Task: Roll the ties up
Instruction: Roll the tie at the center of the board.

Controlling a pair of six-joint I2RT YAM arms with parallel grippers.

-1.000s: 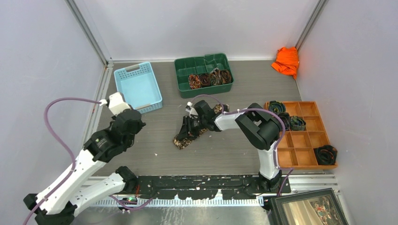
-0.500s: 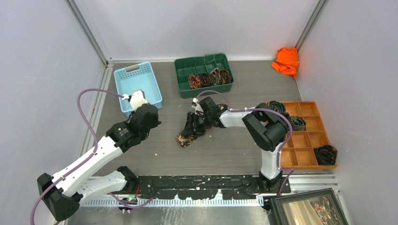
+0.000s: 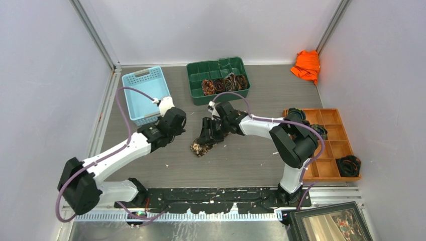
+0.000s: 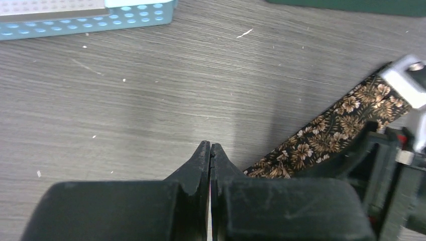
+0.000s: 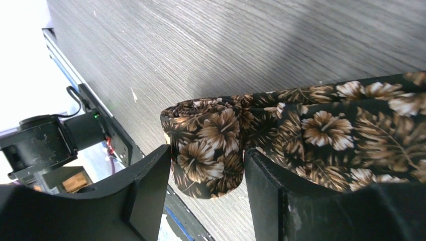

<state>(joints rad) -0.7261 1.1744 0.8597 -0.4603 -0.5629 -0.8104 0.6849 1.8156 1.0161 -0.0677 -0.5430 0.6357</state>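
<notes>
**Floral tie part-rolled at table centre, right gripper on the roll**

- The floral tie (image 3: 201, 147), brown leaves on black, lies mid-table, running diagonally from near-left to far-right.
- Its near-left end is wound into a short coil. The rest lies flat on the grey wood-grain table (image 3: 241, 160).
- The right gripper (image 5: 206, 153) straddles that coil. One finger sits on each side, but the gripper is still part open, so it is not yet clamped on the tie.
- In the top view the right gripper (image 3: 207, 135) sits over the tie's middle and hides it there.
- The left gripper (image 4: 210, 148) has its fingers pressed together with nothing between them.
- It hangs over bare table just left of the tie (image 4: 321, 145). It does not touch the surface.
- In the top view the left gripper (image 3: 177, 120) is near the right one, with a gap between them.
- Four more rolled ties (image 3: 223, 83) stand in a row in the near compartments of the green tray (image 3: 196, 70), far centre.
- The light blue basket (image 3: 145, 93) is far left, close behind the left wrist.
- The wooden organizer (image 3: 329, 145) on the right holds dark rolls (image 3: 348, 164) in several cells.
- The orange cloth (image 3: 306, 64) is in the far right corner.
</notes>
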